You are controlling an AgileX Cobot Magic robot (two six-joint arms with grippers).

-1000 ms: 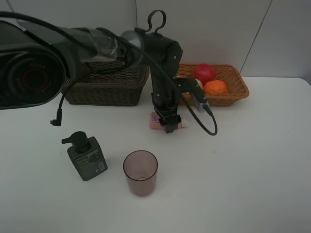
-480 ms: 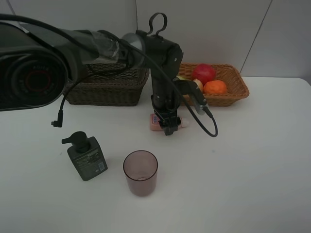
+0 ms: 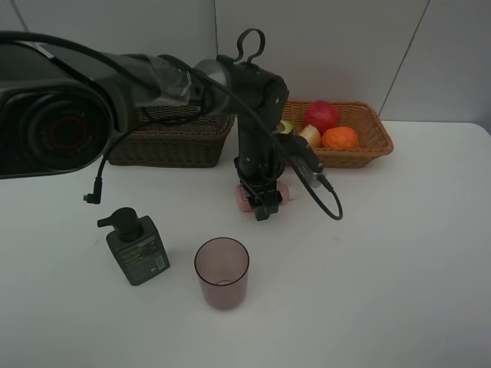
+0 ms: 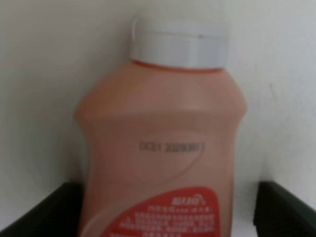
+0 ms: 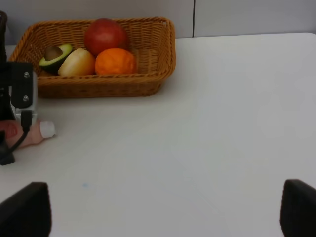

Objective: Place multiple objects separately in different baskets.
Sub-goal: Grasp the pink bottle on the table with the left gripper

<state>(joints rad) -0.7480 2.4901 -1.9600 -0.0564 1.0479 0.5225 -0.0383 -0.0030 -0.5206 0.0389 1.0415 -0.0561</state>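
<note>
Two risks here. Left gripper (image 3: 261,202) hangs over the small pink bottle (image 4: 158,148), jaws spread wide, one finger on each side, nothing clamped yet. The bottle lies on its side on the table (image 3: 399,253), near the light basket (image 3: 368,150).

Risk 1: the body is smooth and rounded. If the jaws close off-centre or on the tapered shoulder, it likely rolls or squirts out.

Risk 2: the wrist cable (image 3: 328,201) loops low beside the cap and could snag or drag the bottle on lift.

The light basket holds only fruit, so dropping it there probably mixes the sorts. Dark basket (image 3: 169,146) looks like the target.

Right gripper (image 5: 158,212) is also spread and empty, well apart.
</note>
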